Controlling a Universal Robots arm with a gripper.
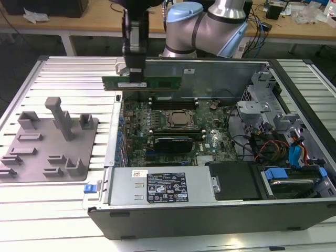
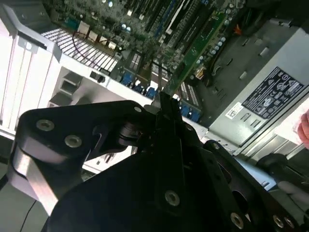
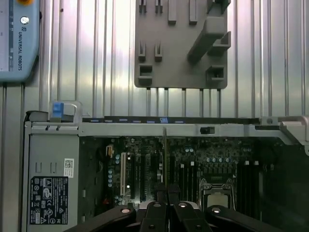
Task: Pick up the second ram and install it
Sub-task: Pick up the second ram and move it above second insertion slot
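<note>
The second ram (image 1: 163,82) hangs in the air, level and standing on its long edge, with the pincer (image 1: 136,73) clenched on it near its middle; in the exterior view it sits high over the case wall on that view's left, well above the board below and touching nothing else.

The table (image 1: 63,79), a ribbed metal surface, carries everything; on it lies the open computer case (image 1: 210,223) on its side, its inside facing up; behind the case rises the robot arm (image 1: 210,21), silver with pale blue joints; on the exterior view's left, beside the case, rests a grey fixture plate (image 1: 47,152) with upright blocks and one slanted post; along the near side of the case runs the power supply (image 1: 163,186), grey with a dark label; deeper inside lies the motherboard (image 1: 136,126), dark green; near its middle sits the square silver processor (image 1: 176,119), with long black memory slots (image 1: 173,102) just beside it.

In the second wrist view the second ram (image 2: 198,48) stretches away from the pincer (image 2: 164,104) over the board; in the first wrist view the second ram (image 3: 165,154) appears edge-on as a thin line rising from the pincer (image 3: 167,191), above the motherboard (image 3: 145,164).
</note>
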